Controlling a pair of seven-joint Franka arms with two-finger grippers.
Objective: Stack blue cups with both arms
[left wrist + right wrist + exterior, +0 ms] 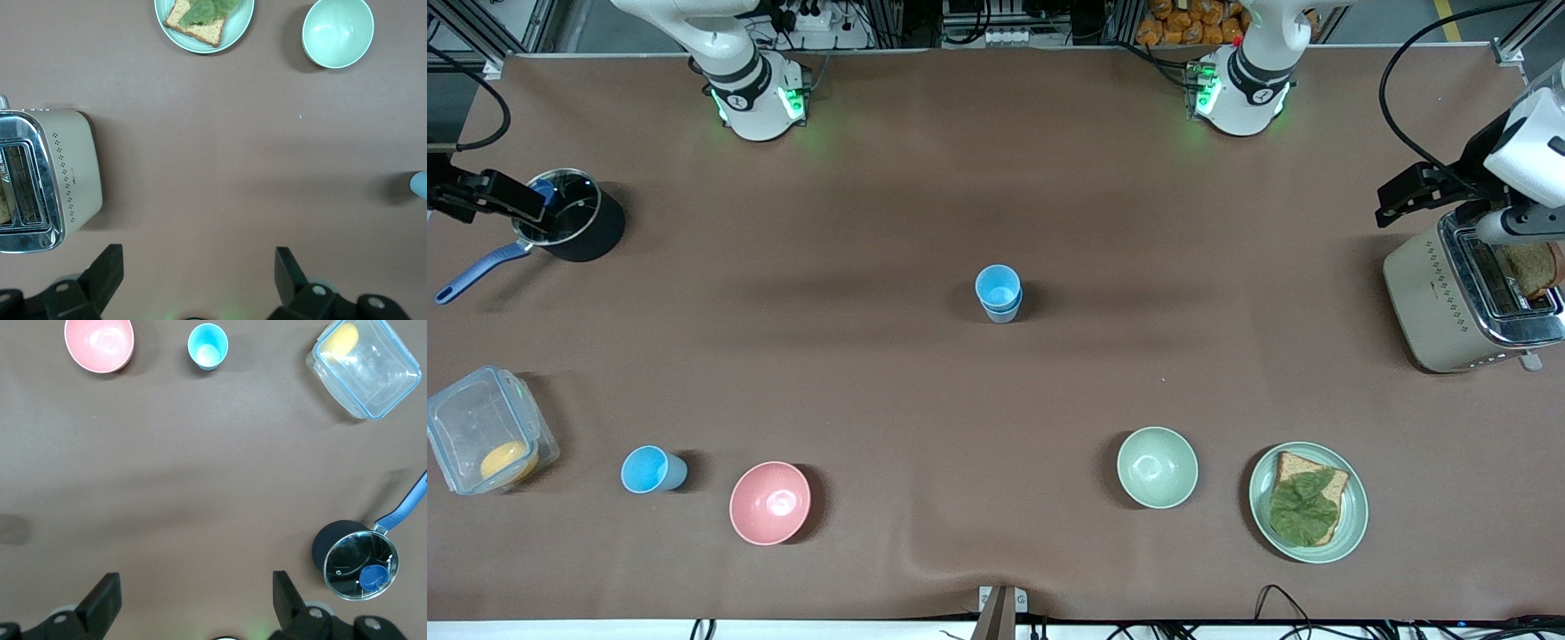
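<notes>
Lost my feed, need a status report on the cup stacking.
Left pincer and right pincer open, empty, waiting at table ends. Two blue cups nested mid-table. Third cup alone beside pink bowl.

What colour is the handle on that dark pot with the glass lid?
Blue. The pot's handle shows best in the front view, sticking out toward the table's left edge.

Left pincer (193, 280) and right pincer (193, 600): fingertips only, bodies cut by wrist views' edges. Stacked blue cups (420, 185) sliver at left wrist view edge. Toaster (1467, 293) partly hidden under left arm, bread visible in slot.
</notes>
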